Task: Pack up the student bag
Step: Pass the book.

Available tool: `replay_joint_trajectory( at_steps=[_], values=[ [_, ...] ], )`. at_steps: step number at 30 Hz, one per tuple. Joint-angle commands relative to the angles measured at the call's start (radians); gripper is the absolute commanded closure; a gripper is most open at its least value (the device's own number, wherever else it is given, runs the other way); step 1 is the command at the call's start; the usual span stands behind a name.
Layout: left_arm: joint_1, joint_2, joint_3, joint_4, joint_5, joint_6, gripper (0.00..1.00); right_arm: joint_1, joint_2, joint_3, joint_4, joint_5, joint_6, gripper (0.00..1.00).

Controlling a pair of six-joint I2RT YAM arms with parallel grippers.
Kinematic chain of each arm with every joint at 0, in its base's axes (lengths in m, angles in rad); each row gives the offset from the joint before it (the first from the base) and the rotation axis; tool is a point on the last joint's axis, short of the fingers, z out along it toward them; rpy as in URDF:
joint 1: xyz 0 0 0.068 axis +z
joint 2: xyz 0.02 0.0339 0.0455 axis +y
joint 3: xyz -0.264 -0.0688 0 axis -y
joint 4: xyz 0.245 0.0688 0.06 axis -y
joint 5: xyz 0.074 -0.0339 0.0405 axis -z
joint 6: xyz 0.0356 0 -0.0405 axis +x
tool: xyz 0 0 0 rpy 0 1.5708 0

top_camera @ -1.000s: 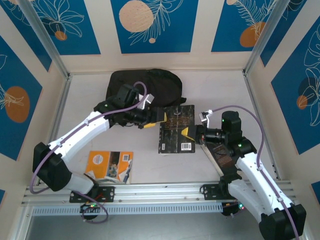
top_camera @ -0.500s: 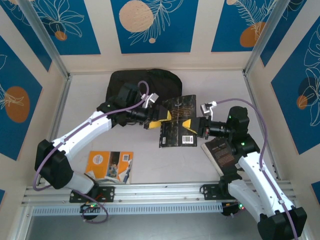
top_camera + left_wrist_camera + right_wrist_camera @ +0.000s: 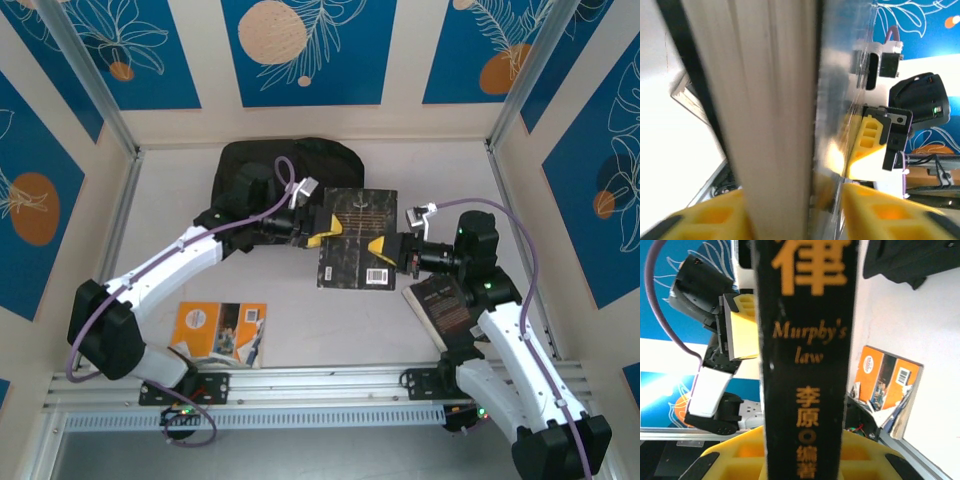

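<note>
The right gripper (image 3: 385, 250) is clamped on the book (image 3: 357, 240), its yellow fingers (image 3: 740, 452) on either side of the spine, and holds it above the table (image 3: 330, 335). The left gripper (image 3: 322, 232) straddles the book's opposite edge; whether its jaws press on it cannot be told. The bag (image 3: 290, 160) lies at the far middle of the table, behind the left arm. An orange book (image 3: 218, 330) lies near the left base, and a dark book (image 3: 445, 305) lies under the right arm.
</note>
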Motion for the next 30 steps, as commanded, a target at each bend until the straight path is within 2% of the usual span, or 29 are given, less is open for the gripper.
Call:
replay_joint_trajectory(
  at_steps=[1, 4, 7, 10, 16, 19, 22, 25, 28, 30],
  values=[
    [0.002, -0.034, 0.000, 0.037, 0.032, 0.015, 0.70, 0.000, -0.012, 0.040, -0.128, 0.021, -0.090, 1.00],
    [0.000, -0.028, 0.006, 0.035, 0.035, 0.021, 0.77, -0.001, -0.016, 0.038, -0.166, 0.028, -0.108, 1.00],
    [-0.017, -0.015, 0.025, 0.044, 0.054, 0.028, 0.79, -0.001, -0.007, 0.040, -0.166, 0.024, -0.112, 1.00],
    [-0.033, -0.001, 0.050, 0.025, 0.063, 0.050, 0.74, -0.001, 0.004, 0.051, -0.159, 0.019, -0.115, 1.00],
    [-0.033, 0.019, 0.087, -0.073, 0.042, 0.128, 0.73, 0.005, 0.012, 0.059, -0.146, -0.004, -0.121, 1.00],
    [-0.033, 0.038, 0.103, -0.085, 0.048, 0.137, 0.65, 0.012, 0.014, 0.064, -0.150, -0.008, -0.133, 1.00],
    [-0.035, 0.051, 0.119, -0.082, 0.042, 0.137, 0.62, 0.019, 0.015, 0.071, -0.142, -0.018, -0.138, 0.99],
    [-0.036, 0.060, 0.128, -0.049, 0.040, 0.117, 0.77, 0.023, 0.014, 0.074, -0.143, -0.014, -0.144, 0.98],
    [-0.035, 0.058, 0.128, -0.004, 0.018, 0.092, 1.00, 0.023, 0.012, 0.074, -0.150, 0.000, -0.144, 0.96],
    [-0.034, 0.047, 0.133, 0.002, -0.039, 0.089, 1.00, 0.020, 0.011, 0.082, -0.171, 0.027, -0.148, 0.85]
  ],
)
